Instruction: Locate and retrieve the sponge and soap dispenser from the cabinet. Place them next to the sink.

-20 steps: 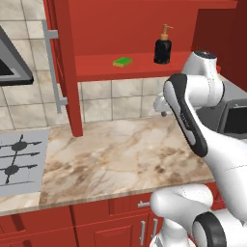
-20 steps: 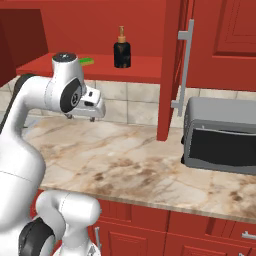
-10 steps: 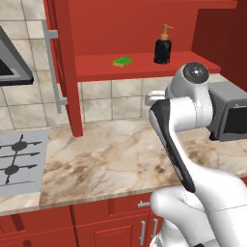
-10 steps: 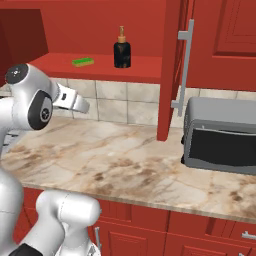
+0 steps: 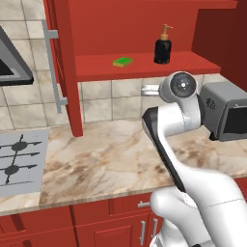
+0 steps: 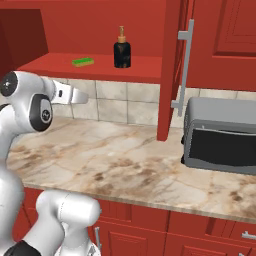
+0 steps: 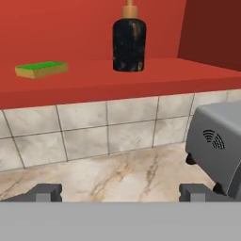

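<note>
Gripper [image 7: 120, 192] spread wide, nothing between its fingertips; it hangs low above the marble counter [image 5: 106, 159], facing the tiled wall. Sponge [image 7: 41, 69] lies flat on the red shelf of the open cabinet [image 5: 144, 65], above and left of the gripper, well apart. Soap dispenser [image 7: 129, 39] stands upright on the same shelf, right of the sponge, above the gripper's middle. Grey toaster oven [image 7: 217, 141] sits on the counter at right.

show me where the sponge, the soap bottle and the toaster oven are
sponge [image 5: 123, 61], left base view, green top face
soap bottle [image 7: 129, 44], hand view, black round body
toaster oven [image 6: 223, 144], right base view, dark front door
</note>
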Controlling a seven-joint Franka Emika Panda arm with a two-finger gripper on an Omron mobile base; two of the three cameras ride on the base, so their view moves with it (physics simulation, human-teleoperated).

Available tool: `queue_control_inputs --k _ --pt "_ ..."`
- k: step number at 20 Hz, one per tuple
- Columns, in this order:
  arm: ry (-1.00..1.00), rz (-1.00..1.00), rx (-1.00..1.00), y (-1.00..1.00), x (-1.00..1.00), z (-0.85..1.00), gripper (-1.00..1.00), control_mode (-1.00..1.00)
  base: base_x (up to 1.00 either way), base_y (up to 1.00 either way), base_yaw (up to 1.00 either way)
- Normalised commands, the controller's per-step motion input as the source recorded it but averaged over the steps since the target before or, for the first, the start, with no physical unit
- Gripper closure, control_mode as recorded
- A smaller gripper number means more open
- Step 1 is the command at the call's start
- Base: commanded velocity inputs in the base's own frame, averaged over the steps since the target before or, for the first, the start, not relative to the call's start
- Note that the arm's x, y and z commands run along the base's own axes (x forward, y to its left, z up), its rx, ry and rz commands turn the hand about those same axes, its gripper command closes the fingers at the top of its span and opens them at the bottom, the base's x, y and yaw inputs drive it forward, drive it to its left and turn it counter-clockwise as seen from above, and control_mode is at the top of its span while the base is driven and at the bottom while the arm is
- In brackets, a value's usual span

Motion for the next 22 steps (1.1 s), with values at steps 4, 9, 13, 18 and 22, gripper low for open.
queue_control_inputs --k 4,9,13,18,22 --pt "0.05 0.04 0.03 -0.09 0.48 0.32 -1.0 -1.0 0.0 0.0 0.0" --pt "0.16 0.0 0.05 -0.15 0.39 0.39 -1.0 -1.0 0.0 0.0 0.0" --pt "0.05 -0.02 0.05 -0.09 0.23 0.33 -1.0 -1.0 0.0 0.0 0.0" --pt "-0.01 -0.06 0.05 -0.13 0.13 0.39 -1.0 -1.0 0.0 0.0 0.0" --pt "-0.01 -0.06 0.0 -0.25 0.25 0.04 -1.0 -1.0 0.0 0.0 0.0"
